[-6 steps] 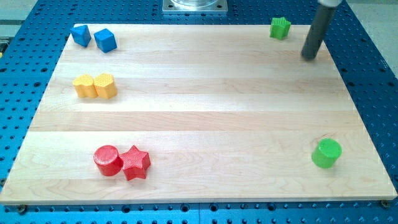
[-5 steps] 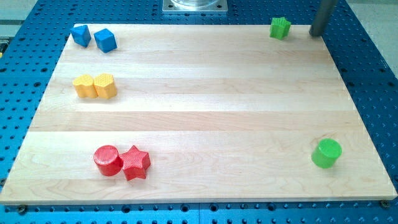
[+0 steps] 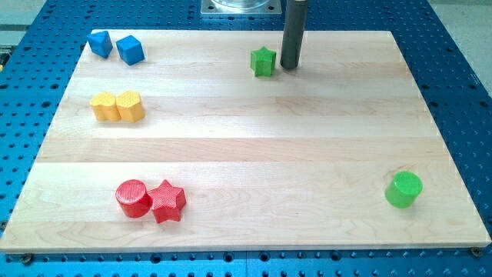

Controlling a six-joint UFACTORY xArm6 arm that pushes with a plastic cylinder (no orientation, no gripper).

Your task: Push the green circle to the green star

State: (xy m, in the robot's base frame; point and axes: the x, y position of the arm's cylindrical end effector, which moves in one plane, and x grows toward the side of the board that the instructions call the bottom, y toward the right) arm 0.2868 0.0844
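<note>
The tip (image 3: 290, 66) stands just right of the green star (image 3: 263, 61) at the frame's upper centre, while the green circle (image 3: 403, 189) sits well apart at lower right. The arm carries no gripper, only a rod.

A pale wooden board (image 3: 254, 154) lies on a blue perforated table (image 3: 461, 92), and a grey metal plate (image 3: 241, 7) shows at the view's top edge, just above the board. At the board's top left corner sit two blue blocks: a blue block (image 3: 99, 42) with slanted sides and, just beside it on the view's right, a blue cube (image 3: 130, 50). Lower down the left side, a yellow block (image 3: 104, 107) touches a yellow hexagon-like block (image 3: 130, 106). Near the bottom left, a red cylinder (image 3: 132, 198) touches a red star (image 3: 167, 201) on its right.
</note>
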